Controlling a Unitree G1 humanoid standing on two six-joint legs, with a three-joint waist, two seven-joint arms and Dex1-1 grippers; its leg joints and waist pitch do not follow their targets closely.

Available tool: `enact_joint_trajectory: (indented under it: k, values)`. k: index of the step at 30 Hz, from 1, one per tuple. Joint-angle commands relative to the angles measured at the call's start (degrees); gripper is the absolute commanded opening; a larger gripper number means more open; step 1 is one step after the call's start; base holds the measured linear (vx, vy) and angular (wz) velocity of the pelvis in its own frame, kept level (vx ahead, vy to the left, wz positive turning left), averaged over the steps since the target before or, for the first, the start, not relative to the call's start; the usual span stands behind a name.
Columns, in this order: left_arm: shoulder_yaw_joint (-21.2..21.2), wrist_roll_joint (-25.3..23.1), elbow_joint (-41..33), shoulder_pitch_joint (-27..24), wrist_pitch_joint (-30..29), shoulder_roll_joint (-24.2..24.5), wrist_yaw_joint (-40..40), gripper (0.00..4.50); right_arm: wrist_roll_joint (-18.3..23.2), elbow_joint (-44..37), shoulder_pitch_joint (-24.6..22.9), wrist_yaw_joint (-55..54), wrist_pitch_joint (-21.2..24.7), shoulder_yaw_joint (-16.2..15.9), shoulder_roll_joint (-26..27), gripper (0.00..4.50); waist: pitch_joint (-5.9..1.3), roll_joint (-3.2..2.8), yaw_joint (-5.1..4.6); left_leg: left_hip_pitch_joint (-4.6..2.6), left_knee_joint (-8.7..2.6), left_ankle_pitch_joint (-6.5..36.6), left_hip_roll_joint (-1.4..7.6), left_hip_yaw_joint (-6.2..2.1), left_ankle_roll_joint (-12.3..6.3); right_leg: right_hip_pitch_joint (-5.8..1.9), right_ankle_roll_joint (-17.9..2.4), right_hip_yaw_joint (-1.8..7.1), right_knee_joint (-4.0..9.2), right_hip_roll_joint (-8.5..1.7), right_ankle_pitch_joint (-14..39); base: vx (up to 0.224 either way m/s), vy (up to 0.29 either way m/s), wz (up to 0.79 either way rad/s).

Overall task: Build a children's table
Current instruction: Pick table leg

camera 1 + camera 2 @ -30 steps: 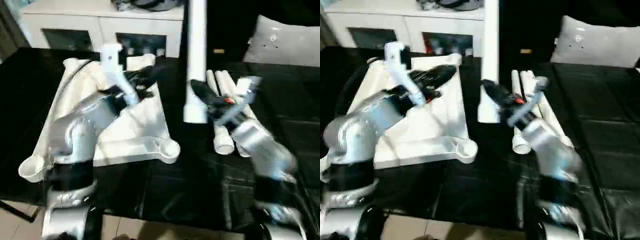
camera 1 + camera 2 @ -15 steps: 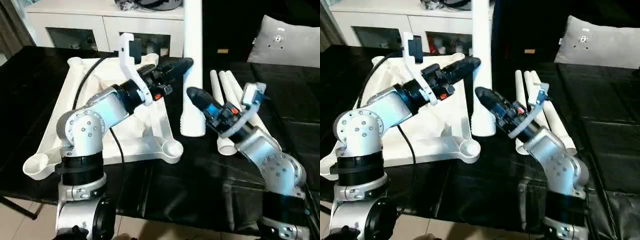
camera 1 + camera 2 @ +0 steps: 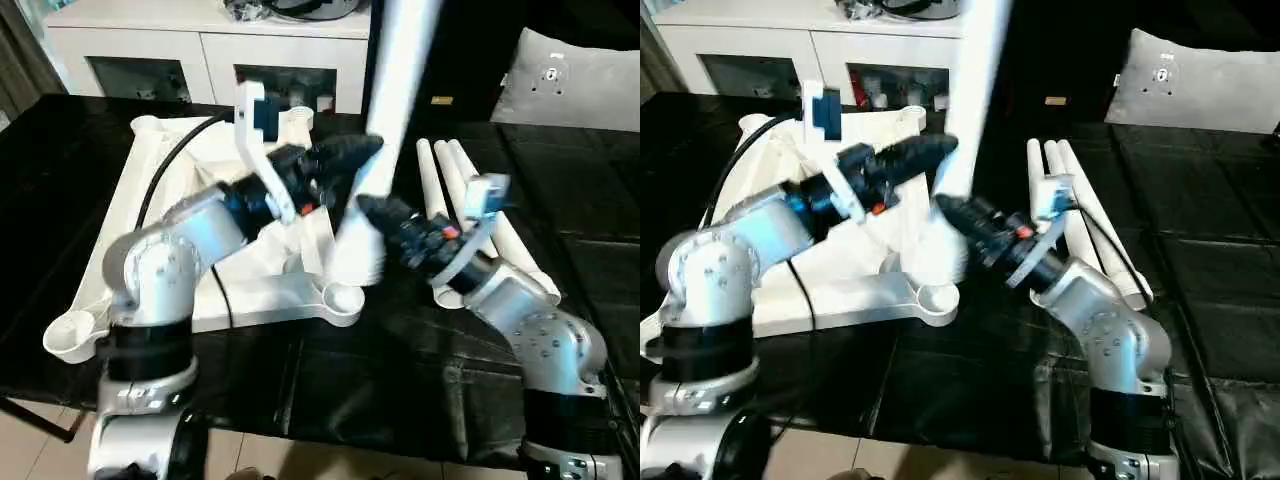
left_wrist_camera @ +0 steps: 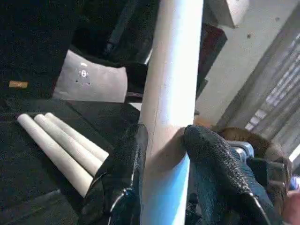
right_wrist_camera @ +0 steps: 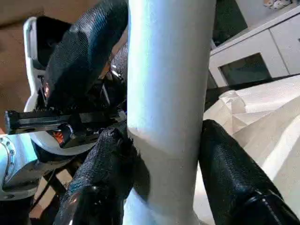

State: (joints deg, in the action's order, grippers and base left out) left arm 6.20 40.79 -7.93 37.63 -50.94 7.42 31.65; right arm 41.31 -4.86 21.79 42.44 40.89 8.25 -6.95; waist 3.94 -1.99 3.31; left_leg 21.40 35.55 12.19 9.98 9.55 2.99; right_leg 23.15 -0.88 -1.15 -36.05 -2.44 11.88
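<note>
My left jaws (image 3: pixel 352 158) and right jaws (image 3: pixel 375 208) are both clamped on one long white tapered tubular leg (image 3: pixel 398 80), tilted, its wide end just above a round corner socket (image 3: pixel 343 298) of the upturned white plastic rectangular top (image 3: pixel 170 170). Three spare white legs (image 3: pixel 450 185) lie side by side on the black worktop (image 3: pixel 330 370).
</note>
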Motion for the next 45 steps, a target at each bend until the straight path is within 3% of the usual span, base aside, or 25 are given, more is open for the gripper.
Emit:
enact_joint_trajectory:
  k: [1,3,5,13,16,17,22,26,27,28,29,35,36,38,45]
  values:
    - [-3.3,-1.4,-1.6,-0.8,1.4,1.2,3.2,1.96,-1.4,-0.6,0.4,0.3,-1.5,-1.7,-0.2,1.83,-4.31,0.11,-0.15,-0.29,-3.83,1.6,2.14,-0.65,-1.28,-3.56,-11.8,2.22,4.41,-4.19,4.5,0.0,0.0,0.0]
    - [-5.2,-3.4,-2.2,-1.8,3.3,3.4,5.7,2.01,-2.2,-0.6,0.1,0.6,-2.2,-2.4,-0.3,1.83,-4.38,-0.02,-0.32,-0.33,-3.87,1.5,2.17,-0.7,-1.0,-3.58,-11.5,2.21,4.28,-4.17,4.2,0.0,0.0,0.0]
    - [-6.3,-4.0,-2.5,-2.3,4.5,4.8,7.7,2.41,-2.3,-0.8,-0.2,0.7,-2.5,-2.8,-0.4,1.83,-4.38,-0.11,-0.38,-0.34,-3.88,1.4,2.13,-0.73,-1.09,-3.57,-11.5,2.2,4.26,-4.17,3.4,0.0,0.0,0.0]
    - [-8.8,-6.0,-1.6,-3.4,7.0,8.6,11.2,2.42,-4.4,-1.0,-2.1,2.2,-4.8,-5.8,-1.4,1.83,-4.31,-0.33,-0.68,-0.45,-3.93,2.9,2.14,-0.63,-0.26,-3.57,-12.6,2.22,4.13,-4.17,3.2,0.0,0.0,0.0]
    - [-8.7,-6.0,-1.7,-4.0,6.8,9.2,11.4,2.42,-7.2,-0.6,-2.7,2.2,-7.0,-7.6,-1.8,1.83,-4.3,-0.26,-0.78,-0.43,-3.94,3.3,2.1,-0.62,0.2,-3.56,-12.3,2.24,4.16,-4.16,4.1,0.0,0.0,0.0]
    - [-8.9,-6.1,-2.0,-4.2,7.0,9.4,11.7,2.42,-8.0,-0.4,-2.7,2.0,-7.9,-7.9,-1.9,1.83,-4.31,0.28,-0.86,-0.33,-3.95,3.2,2.08,-0.58,0.11,-3.72,-12.3,2.27,4.19,-4.16,4.0,0.0,0.0,0.0]
    - [-10.5,-6.2,-3.2,-5.0,7.3,10.8,13.2,2.42,-10.3,0.8,-2.2,1.5,-10.6,-9.0,-1.9,1.83,-4.31,0.08,-0.98,-0.33,-3.92,2.9,2.1,-0.63,-0.21,-3.6,-12.3,2.27,4.05,-4.21,4.5,0.0,0.0,0.0]
    - [-12.0,-6.7,-4.2,-6.2,7.3,12.1,14.5,2.42,-14.0,2.6,-1.3,1.8,-13.2,-11.5,-3.0,1.83,-4.32,0.46,-1.17,-0.28,-3.88,2.4,2.08,-0.53,-0.57,-3.6,-12.5,2.29,3.98,-4.16,4.0,0.0,0.0,0.0]
    - [-12.0,-6.7,-4.3,-6.2,7.3,12.1,14.5,2.42,-14.1,2.6,-1.2,1.8,-13.3,-11.6,-3.0,1.83,-4.33,0.32,-1.12,-0.34,-3.86,2.2,2.13,-0.58,-0.57,-3.56,-12.6,2.27,3.9,-4.17,3.8,0.0,0.0,0.0]
    - [-12.1,-6.8,-4.4,-6.4,7.4,12.3,14.4,2.42,-15.6,3.0,-1.1,2.0,-14.0,-12.8,-3.8,1.83,-4.31,0.28,-1.14,-0.33,-3.88,2.2,2.14,-0.57,-0.65,-3.57,-12.6,2.29,3.93,-4.19,3.8,0.0,0.0,0.0]
    - [-12.8,-8.3,-4.2,-6.8,8.3,13.0,14.4,2.42,-18.0,3.5,-0.8,2.0,-14.4,-14.7,-5.1,1.83,-4.34,0.63,-1.03,-0.3,-3.88,2.0,2.15,-0.62,-0.66,-3.69,-12.3,2.26,3.83,-4.23,4.1,0.0,0.0,0.0]
    - [-17.6,-16.3,-3.7,-7.6,14.7,17.3,14.8,2.42,-22.6,3.8,0.3,2.1,-13.0,-18.7,-8.4,1.83,-4.16,0.85,-1.21,-0.34,-3.91,2.7,2.21,-0.53,-0.85,-3.56,-11.2,2.39,4.02,-4.24,6.2,0.0,0.0,0.0]
    - [-18.5,-17.2,-3.9,-7.8,15.4,18.2,15.4,2.42,-22.9,3.7,0.7,2.1,-12.5,-19.0,-8.9,1.83,-4.12,1.35,-1.17,-0.35,-3.99,2.8,2.22,-0.6,-0.99,-3.59,-11.0,2.35,4.18,-4.22,6.7,0.0,0.0,0.0]
    - [-18.8,-17.5,-4.0,-7.9,15.6,18.1,15.6,2.42,-22.9,3.7,2.0,2.2,-11.8,-18.9,-9.4,1.83,-3.92,1.02,-1.4,-0.54,-4.01,4.1,2.18,-0.49,-0.31,-3.36,-10.8,2.42,4.23,-4.2,9.0,0.0,0.0,0.0]
    - [-19.5,-18.6,-2.2,-7.3,15.7,17.3,14.0,2.42,-22.5,2.7,4.3,2.6,-10.7,-18.9,-10.0,1.83,-3.99,1.28,-1.31,-0.64,-4.08,5.8,2.2,-0.51,0.35,-3.17,-10.6,2.47,4.48,-4.18,11.4,0.0,0.0,0.0]
